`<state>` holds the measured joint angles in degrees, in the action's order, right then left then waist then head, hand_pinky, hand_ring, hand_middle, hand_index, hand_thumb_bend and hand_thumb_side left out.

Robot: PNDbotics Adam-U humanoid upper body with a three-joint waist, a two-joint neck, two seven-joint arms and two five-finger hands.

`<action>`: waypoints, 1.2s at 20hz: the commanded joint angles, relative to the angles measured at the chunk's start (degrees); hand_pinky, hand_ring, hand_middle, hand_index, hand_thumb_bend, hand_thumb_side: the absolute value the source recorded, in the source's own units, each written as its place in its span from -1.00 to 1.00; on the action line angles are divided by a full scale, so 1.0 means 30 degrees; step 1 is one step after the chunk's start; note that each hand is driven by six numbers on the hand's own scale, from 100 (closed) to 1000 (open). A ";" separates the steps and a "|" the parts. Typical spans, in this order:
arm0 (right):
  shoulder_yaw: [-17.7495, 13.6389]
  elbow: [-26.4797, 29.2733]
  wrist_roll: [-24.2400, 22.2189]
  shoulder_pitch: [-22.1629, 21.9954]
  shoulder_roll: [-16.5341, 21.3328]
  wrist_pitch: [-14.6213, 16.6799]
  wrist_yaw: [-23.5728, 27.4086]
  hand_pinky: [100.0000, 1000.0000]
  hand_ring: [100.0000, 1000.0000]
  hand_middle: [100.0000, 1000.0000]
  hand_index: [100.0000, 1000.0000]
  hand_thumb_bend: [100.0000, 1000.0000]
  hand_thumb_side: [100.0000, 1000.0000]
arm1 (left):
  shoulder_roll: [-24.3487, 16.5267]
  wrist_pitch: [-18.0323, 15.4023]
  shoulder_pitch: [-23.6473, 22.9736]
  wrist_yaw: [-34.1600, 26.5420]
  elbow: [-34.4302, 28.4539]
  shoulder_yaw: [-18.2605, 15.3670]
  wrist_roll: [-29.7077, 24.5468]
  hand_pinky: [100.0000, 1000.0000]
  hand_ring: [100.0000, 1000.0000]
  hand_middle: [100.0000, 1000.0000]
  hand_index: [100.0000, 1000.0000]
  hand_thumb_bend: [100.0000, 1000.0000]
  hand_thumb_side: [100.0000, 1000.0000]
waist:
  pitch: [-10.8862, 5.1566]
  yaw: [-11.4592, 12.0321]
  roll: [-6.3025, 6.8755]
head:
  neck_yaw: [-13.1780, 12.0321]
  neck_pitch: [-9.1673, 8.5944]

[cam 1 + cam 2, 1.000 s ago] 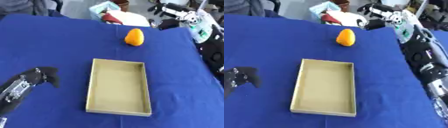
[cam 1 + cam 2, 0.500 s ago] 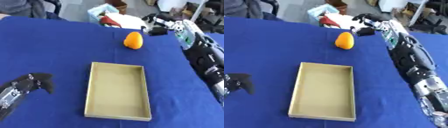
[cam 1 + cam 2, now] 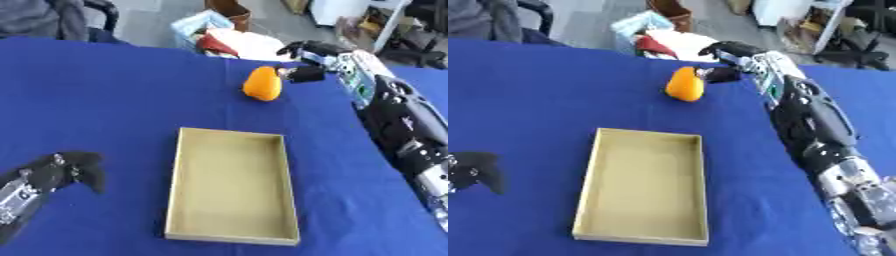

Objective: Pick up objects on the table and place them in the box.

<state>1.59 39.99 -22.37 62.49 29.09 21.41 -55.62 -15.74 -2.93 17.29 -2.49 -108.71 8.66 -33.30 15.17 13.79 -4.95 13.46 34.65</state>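
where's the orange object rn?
The orange object sits on the blue table toward the far edge, right of centre, beyond the empty box. The right hand is right beside it.

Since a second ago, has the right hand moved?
Yes. The right hand has come down near the table's far edge, right up beside the orange object.

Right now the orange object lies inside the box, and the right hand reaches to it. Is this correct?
Not quite. The orange object lies on the blue table, beyond the box, which holds nothing, as the left eye view shows. The right hand does reach to it.
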 commanded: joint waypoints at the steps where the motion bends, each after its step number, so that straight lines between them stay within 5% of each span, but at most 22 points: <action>1: 0.0358 0.1020 -0.0578 0.0357 0.0261 0.0590 0.0055 0.61 0.79 0.84 0.94 -1.00 0.83 | -0.0107 -0.0025 0.0121 0.0046 -0.0241 -0.0013 -0.0052 0.38 0.12 0.15 0.66 -0.94 1.00 | -0.0431 -0.0086 0.0134 | -0.0039 -0.0173; 8: 0.0161 0.0925 -0.0392 0.0270 -0.0270 0.0078 -0.0855 0.60 0.77 0.82 0.93 -1.00 0.71 | -0.0033 -0.0083 0.0249 -0.0008 -0.0293 0.0098 -0.0167 0.38 0.12 0.15 0.66 -0.95 1.00 | -0.0384 0.0245 0.0192 | 0.0145 -0.0365; 16: -0.0233 -0.0345 0.0540 0.0050 -0.0469 -0.0631 -0.1545 0.58 0.75 0.78 0.83 -1.00 0.15 | 0.0035 -0.0096 0.0341 0.0024 -0.0369 0.0110 -0.0208 0.38 0.12 0.15 0.66 -0.95 1.00 | -0.0158 0.0579 0.0211 | 0.0491 -0.0654; 18: -0.0248 -0.0430 0.0612 0.0049 -0.0525 -0.0660 -0.1686 0.57 0.72 0.75 0.74 -1.00 -0.10 | 0.0048 -0.0099 0.0339 0.0074 -0.0353 0.0128 -0.0234 0.38 0.12 0.15 0.66 -0.95 1.00 | -0.0125 0.0599 0.0219 | 0.0550 -0.0684; 20: -0.0269 -0.0405 0.0832 0.0042 -0.0572 -0.0681 -0.1771 0.54 0.66 0.68 0.54 -1.00 -0.60 | 0.0074 -0.0107 0.0354 0.0102 -0.0340 0.0149 -0.0257 0.38 0.12 0.15 0.66 -0.95 1.00 | -0.0111 0.0617 0.0216 | 0.0600 -0.0699; 24: -0.0326 -0.0072 0.2308 0.0019 -0.0578 -0.0659 -0.1861 0.49 0.54 0.54 0.04 -1.00 -0.63 | 0.0079 -0.0107 0.0382 0.0084 -0.0330 0.0151 -0.0259 0.38 0.12 0.15 0.66 -0.95 1.00 | -0.0113 0.0623 0.0205 | 0.0633 -0.0698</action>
<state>1.00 38.81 -16.73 61.68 26.46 19.44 -60.48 -15.17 -3.24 17.70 -2.42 -108.72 9.00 -33.92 15.72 15.65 -4.71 15.17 33.19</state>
